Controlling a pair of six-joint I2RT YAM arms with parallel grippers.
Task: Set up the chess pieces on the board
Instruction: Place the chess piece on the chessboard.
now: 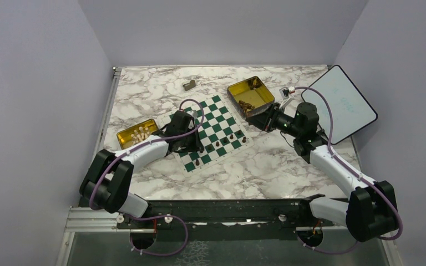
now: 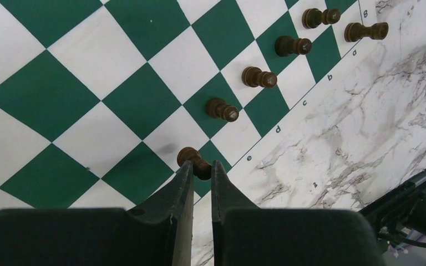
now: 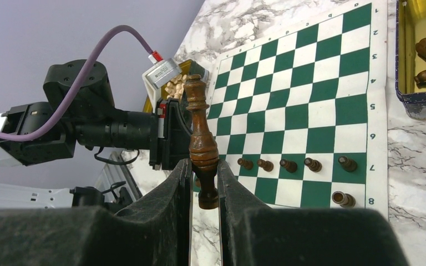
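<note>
In the top view, locate the board [image 1: 213, 133] lying cornerwise on the marble table [image 1: 266, 172], between the two arms. Note a short row of dark chess pieces [image 1: 228, 138] along its near right edge and a lone piece [image 1: 198, 163] near the nearest corner. Find the left arm [image 1: 144, 152] reaching over the board's near left part, and the right arm [image 1: 333, 163] stretched toward a gold tin [image 1: 250, 93] just off the far right edge, with dark pieces inside. Note also a second gold tin [image 1: 136, 134] with pale pieces beside the left corner, a grey-tan block [image 1: 188, 85] well apart at the back, and a white panel [image 1: 339, 104] at the far right.

In the left wrist view, see the left gripper [image 2: 202, 166] almost pressed together, pinching the head of a pawn [image 2: 188, 156] between the fingertips. Read the pawn as upright on a white square, one square in from the lettered border, first in a diagonal line with four more pawns [image 2: 258, 77], one per square. Note a stouter piece [image 2: 366, 31] in the outermost row at the far end.

In the right wrist view, see the right gripper [image 3: 203, 166] clamped on the lower stem of a tall piece [image 3: 197, 111], crowned end up in the picture. Behind it, find the board with five pawns in row 7 and the stouter piece in row 8.
</note>
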